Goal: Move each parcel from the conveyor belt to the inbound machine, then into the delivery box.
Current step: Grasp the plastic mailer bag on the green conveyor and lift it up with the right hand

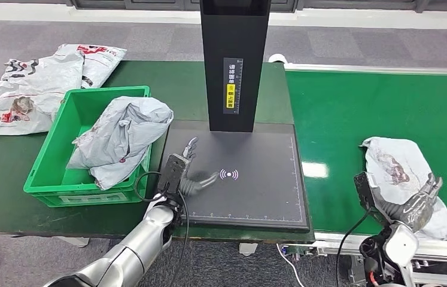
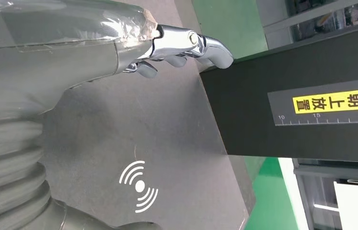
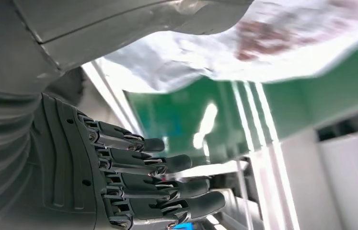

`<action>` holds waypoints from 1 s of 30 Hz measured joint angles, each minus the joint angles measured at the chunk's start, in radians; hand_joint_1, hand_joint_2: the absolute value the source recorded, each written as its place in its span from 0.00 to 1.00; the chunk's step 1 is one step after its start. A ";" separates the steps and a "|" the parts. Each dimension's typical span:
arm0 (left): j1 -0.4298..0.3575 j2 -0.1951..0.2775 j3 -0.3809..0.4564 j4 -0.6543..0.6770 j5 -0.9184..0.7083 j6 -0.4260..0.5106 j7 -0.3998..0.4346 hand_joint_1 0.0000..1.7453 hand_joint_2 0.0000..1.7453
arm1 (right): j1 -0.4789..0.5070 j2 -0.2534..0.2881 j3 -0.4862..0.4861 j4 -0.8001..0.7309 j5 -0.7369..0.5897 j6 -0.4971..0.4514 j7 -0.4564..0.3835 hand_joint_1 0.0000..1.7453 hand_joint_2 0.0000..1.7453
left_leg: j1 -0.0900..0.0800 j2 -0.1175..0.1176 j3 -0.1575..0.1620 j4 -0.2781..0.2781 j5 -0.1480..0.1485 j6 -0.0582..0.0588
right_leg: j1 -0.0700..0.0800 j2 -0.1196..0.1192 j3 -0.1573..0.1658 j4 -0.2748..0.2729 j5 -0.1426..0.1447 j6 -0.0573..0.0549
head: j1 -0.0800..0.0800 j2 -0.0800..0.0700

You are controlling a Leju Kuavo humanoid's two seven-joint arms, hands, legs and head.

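Observation:
A grey plastic parcel (image 1: 403, 164) lies on the green conveyor belt (image 1: 352, 113) at the right. My right hand (image 1: 415, 203) is at the parcel's near edge with its fingers spread; in the right wrist view the fingers (image 3: 143, 182) stretch out straight and the parcel (image 3: 244, 48) lies beyond the thumb. My left hand (image 1: 182, 170) hovers open over the near left part of the black scanner plate (image 1: 257, 179) of the inbound machine, holding nothing. In the left wrist view its fingertips (image 2: 186, 43) reach toward the machine's black post (image 2: 301, 110). Another grey parcel (image 1: 119, 137) lies crumpled in the green delivery box (image 1: 107, 91).
The machine's tall black post (image 1: 234, 60) rises from the back of the plate. Several more white and grey bags (image 1: 35, 89) are piled on the dark green table behind the box. The belt's metal frame (image 1: 328, 242) runs along its near edge.

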 joint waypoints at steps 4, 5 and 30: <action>0.002 0.003 0.000 -0.002 0.001 -0.003 0.000 0.00 1.00 | -0.032 -0.034 0.000 0.111 0.066 0.067 0.136 0.00 1.00 | 0.000 -0.001 0.000 0.000 0.000 0.000 | 0.000 -0.001 0.000 0.000 0.000 0.000 | 0.000 0.000; 0.002 0.003 0.000 -0.002 0.000 -0.004 0.000 0.00 1.00 | -0.037 -0.041 0.000 0.131 0.079 0.089 0.164 0.00 1.00 | 0.000 -0.001 0.000 0.000 0.000 0.000 | 0.000 -0.001 0.000 0.000 0.000 0.000 | 0.000 0.000; 0.003 0.024 0.000 -0.012 0.000 -0.054 0.012 0.00 1.00 | -0.094 -0.097 0.044 0.288 0.108 0.557 0.281 1.00 1.00 | 0.000 0.000 0.005 0.001 -0.001 0.001 | 0.000 -0.001 0.006 -0.002 0.000 0.001 | 0.000 0.000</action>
